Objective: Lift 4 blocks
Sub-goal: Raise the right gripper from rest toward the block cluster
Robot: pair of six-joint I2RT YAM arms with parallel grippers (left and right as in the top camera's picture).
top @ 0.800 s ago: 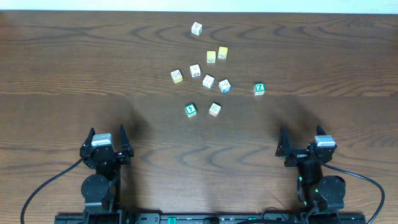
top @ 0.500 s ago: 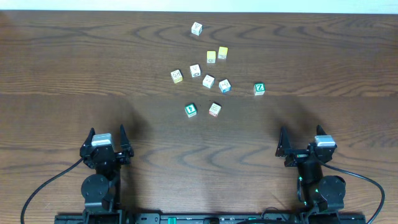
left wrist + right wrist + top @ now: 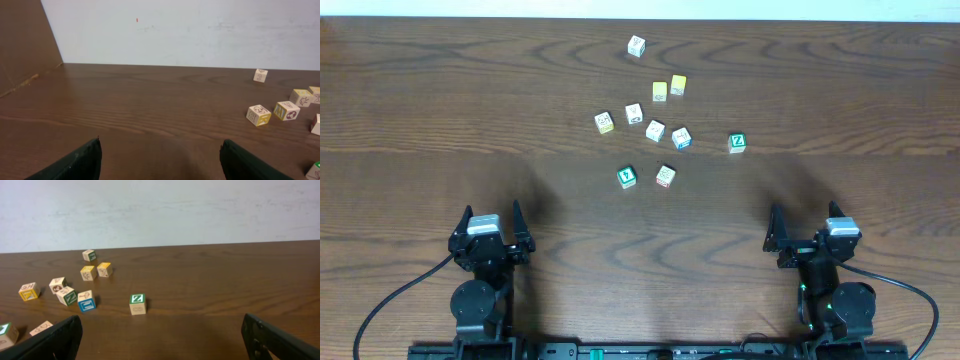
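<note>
All the blocks are seen on the table (image 3: 420, 100) from overhead, among them the green Z block (image 3: 737, 143), the other green block (image 3: 627, 177) just beside the red-printed block (image 3: 665, 176), and the blue-printed block (image 3: 682, 138). In the left wrist view only one green corner is caught. The left jaws and right jaws are spread wide and empty, well apart from the blocks.

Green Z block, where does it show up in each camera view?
Overhead: green Z block sits right of centre, in the upper half.
Left wrist: not in it.
Right wrist: left of centre, mid-height.
Shared landmark: the farthest lone block.
</note>
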